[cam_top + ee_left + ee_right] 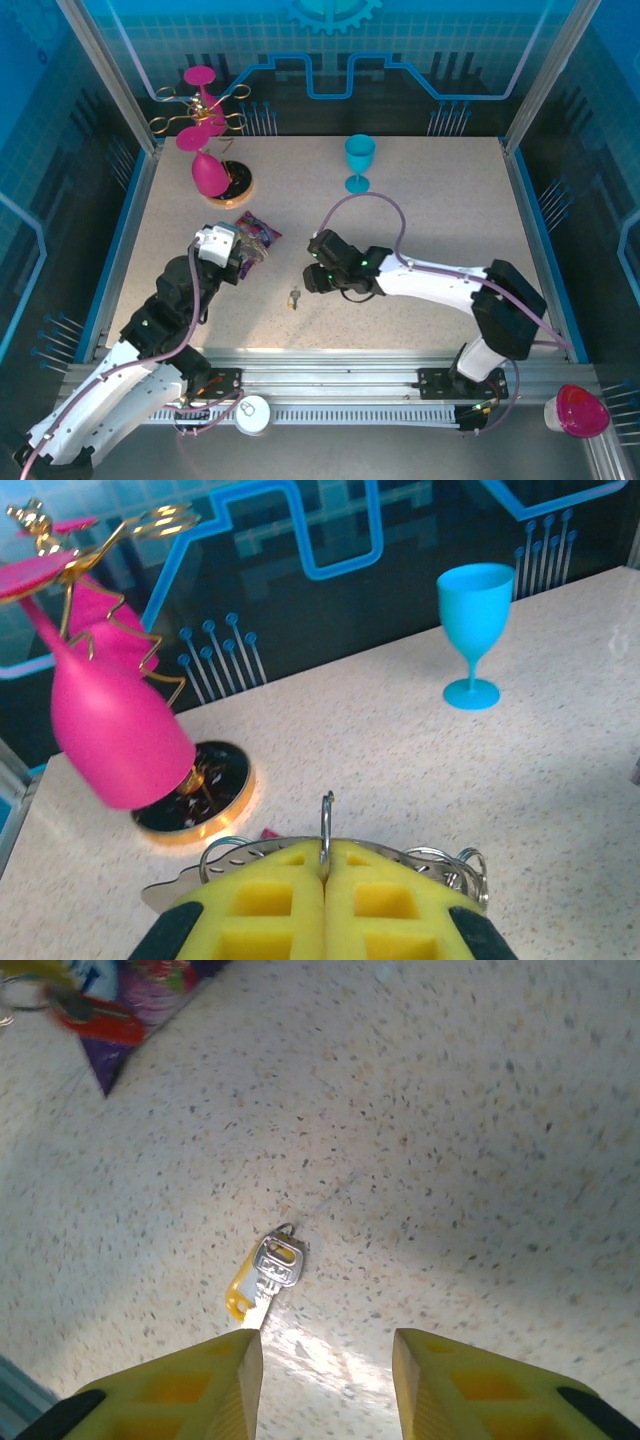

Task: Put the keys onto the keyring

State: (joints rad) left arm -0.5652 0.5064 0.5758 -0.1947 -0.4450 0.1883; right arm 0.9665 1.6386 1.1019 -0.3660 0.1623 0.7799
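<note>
Now: logged left gripper (326, 885) with its yellow pads (270, 905) pressed flat together, pinching the thin wire of the keyring (326, 825) in the seam. Noted one loop standing upright above the pad tips, lower centre of the left wrist frame. Noted more silver loops of the same bunch fanning out on both sides behind the pads. Unable to separate the individual pieces there.

Logged right gripper (325, 1360) with jaws partly apart, holding nothing; only bare speckled table (480, 1140) between the fingers. Located the key (272, 1268) lying flat on the table just above the tip of the left-hand finger, lower centre of the right wrist frame. Recorded a silver head, a yellow tag beside it and a small ring at the upper end. Unable to tell contact between key and finger.

In the top view, placed the key in the lower centre of the frame, between the two grippers and nearer the right one.

Found a purple patterned pouch (258, 232) just beside the left gripper, left of centre in the top view. Spotted a red clip (100, 1025), blurred, at the upper left of the right wrist frame, against the pouch edge.

Farther out: blue goblet (359, 160) upright, upper centre of the top view, well apart from both arms. Pink goblet (209, 173) tilted at upper left, bowl toward a black-and-tan disc (240, 184), under a gold wire stand (200, 108).
</note>
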